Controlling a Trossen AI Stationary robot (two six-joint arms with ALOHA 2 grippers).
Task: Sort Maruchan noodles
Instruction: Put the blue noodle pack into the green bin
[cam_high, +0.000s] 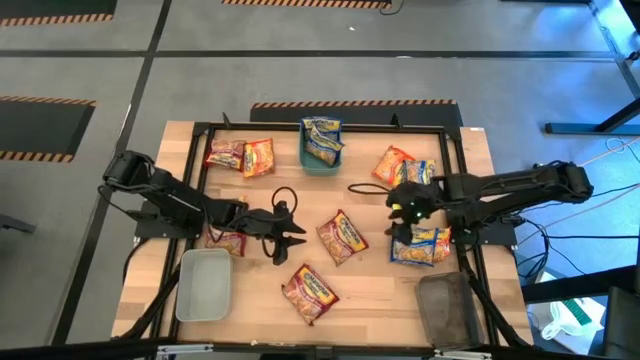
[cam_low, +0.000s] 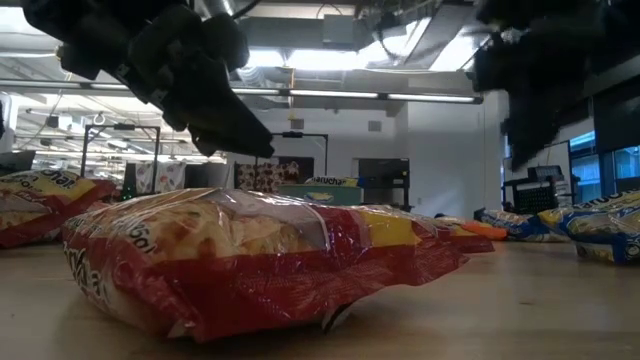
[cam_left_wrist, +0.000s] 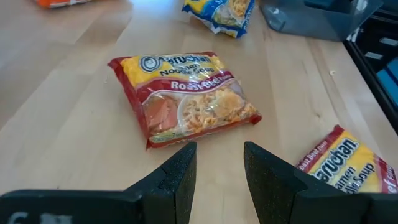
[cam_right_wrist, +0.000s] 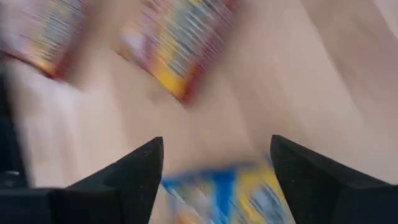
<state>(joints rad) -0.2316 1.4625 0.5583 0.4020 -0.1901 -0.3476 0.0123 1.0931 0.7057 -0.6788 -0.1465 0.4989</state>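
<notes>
- Left end effector (cam_left_wrist: 214, 180) hovers with fingers a bit apart, gripping nothing; red noodle packet (cam_left_wrist: 186, 96) lies flat just ahead on the surface (cam_left_wrist: 68, 93).
- Right end effector (cam_right_wrist: 214, 171) is spread wide and empty, blue packet (cam_right_wrist: 227, 193) right under it.

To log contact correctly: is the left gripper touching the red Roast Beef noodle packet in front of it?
Apart. In the left wrist view, bare wood shows between the left gripper and the red packet.
</notes>
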